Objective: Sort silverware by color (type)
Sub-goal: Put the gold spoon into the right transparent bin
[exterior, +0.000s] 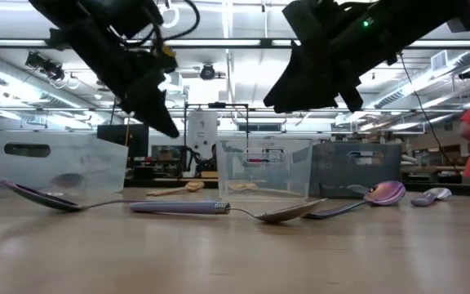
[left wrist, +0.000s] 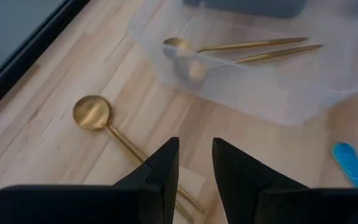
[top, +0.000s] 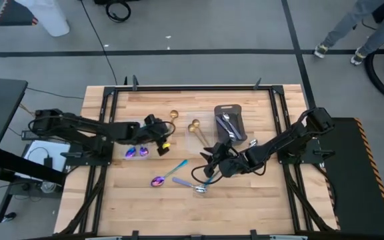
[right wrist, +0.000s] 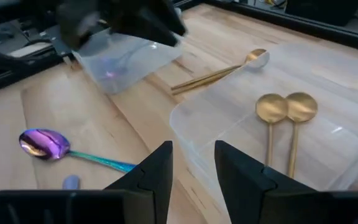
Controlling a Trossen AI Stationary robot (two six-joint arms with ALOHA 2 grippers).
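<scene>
No brand, label or legible writing shows on any item. The table is pale butcher-block wood with a dark metal frame. A dark grey rectangular tray near the far edge holds silver spoons with lavender handles. Two shiny gold spoons with round bowls lie inside a clear plastic container near the table's centre; a further gold spoon lies flat on the bare wood just beside a container wall. An iridescent purple-blue spoon with a teal handle lies on the wood toward the near side, with another small utensil near it. Purple pieces sit in a second clear container on the left. The left arm extends across from the left edge, its left claw raised above the table, fingers set narrowly apart and holding nothing. The right arm reaches in from the right edge, its right claw hanging above the wood near the teal handle, fingers narrowly apart, empty.
</scene>
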